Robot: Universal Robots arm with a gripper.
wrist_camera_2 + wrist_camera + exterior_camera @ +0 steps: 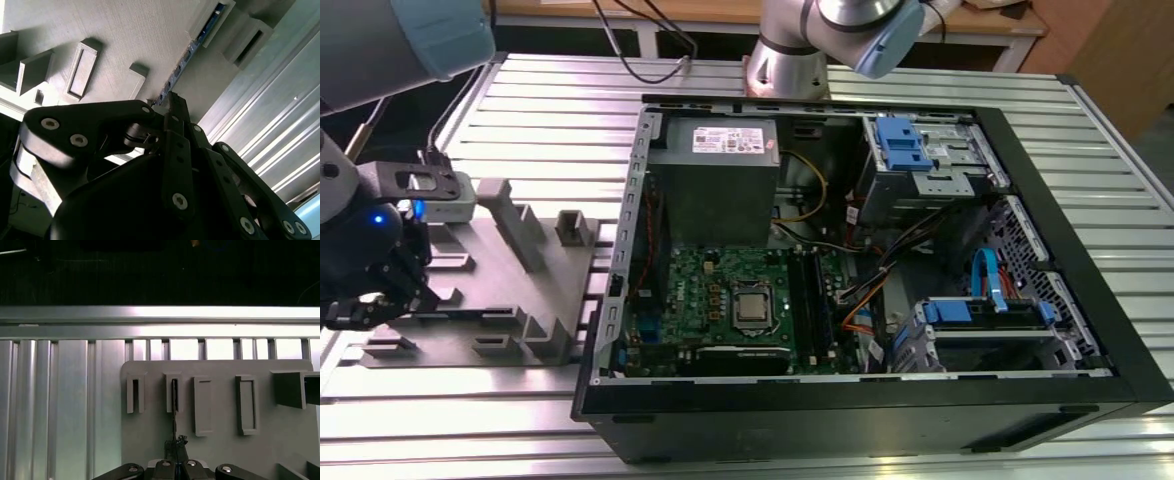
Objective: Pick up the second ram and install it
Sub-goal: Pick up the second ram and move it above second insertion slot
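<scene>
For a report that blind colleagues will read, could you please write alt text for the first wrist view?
The black gripper has its jaws closed on the second ram, a thin dark stick standing on edge, its far end in a slot of the grey tray. The tray lies on a ribbed metal table.

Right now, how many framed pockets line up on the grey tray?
4 pockets: one holds an end of the second ram; a narrow one beside it, nearer the tray edge; two wider on its other side. Others may be hidden.

Upright grey blocks [518, 228] hem the gripper [174, 446] on the tray [480, 290]; computer case [854, 395] just beside.
</scene>
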